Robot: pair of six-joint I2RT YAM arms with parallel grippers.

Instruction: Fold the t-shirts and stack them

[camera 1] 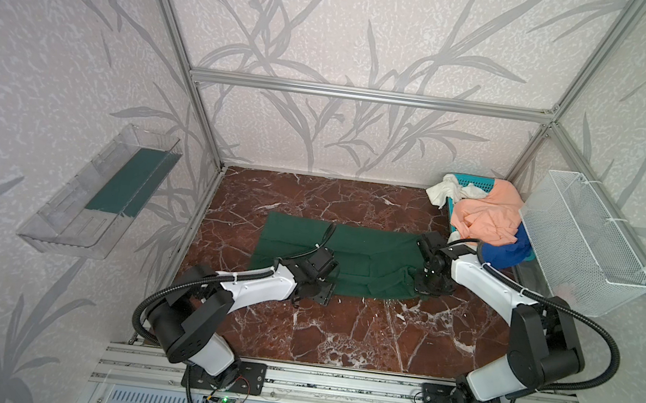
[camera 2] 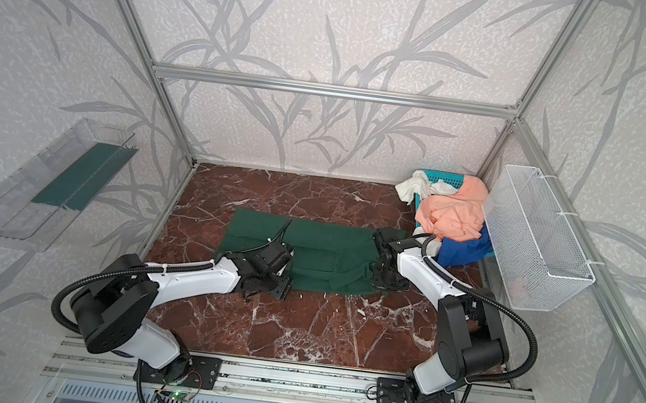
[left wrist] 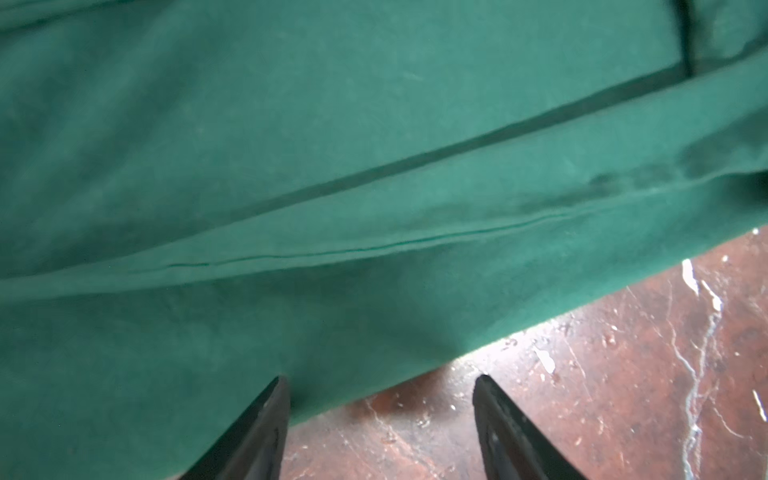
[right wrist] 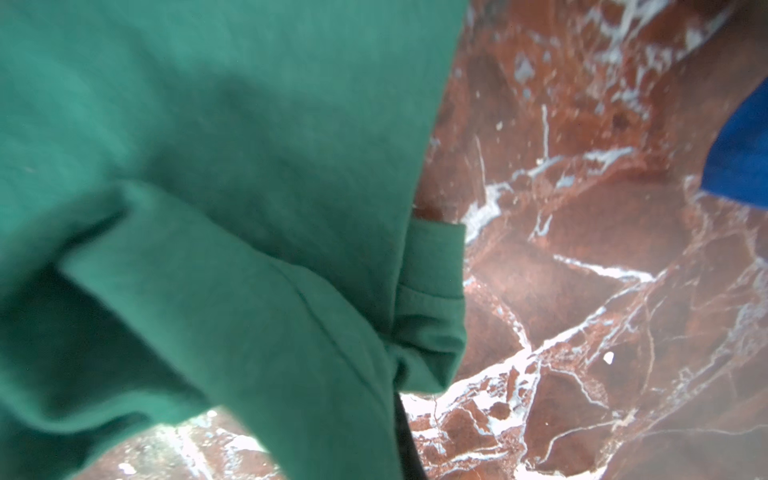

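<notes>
A large dark green t-shirt [camera 1: 368, 258] [camera 2: 327, 253] lies partly folded into a long band on the marble table [camera 1: 338, 338]. My left gripper [camera 1: 312, 293] [left wrist: 382, 380] stands open over the shirt's near edge, one finger above the cloth and one above bare table. At the band's right end my right gripper [camera 1: 430, 285] [right wrist: 395, 415] is shut on the green t-shirt, with a bunched fold and a sleeve cuff [right wrist: 432, 291] hanging at its jaws. Peach [camera 1: 487, 218], blue [camera 1: 509, 254] [right wrist: 739, 158] and white [camera 1: 450, 189] t-shirts are heaped at the back right.
The heap sits in a teal slotted basket [camera 1: 476, 182] in the back right corner. A white wire-mesh basket [camera 1: 584, 243] hangs on the right wall, and a clear plastic shelf [camera 1: 104, 192] on the left wall. Aluminium frame posts stand at the table's corners.
</notes>
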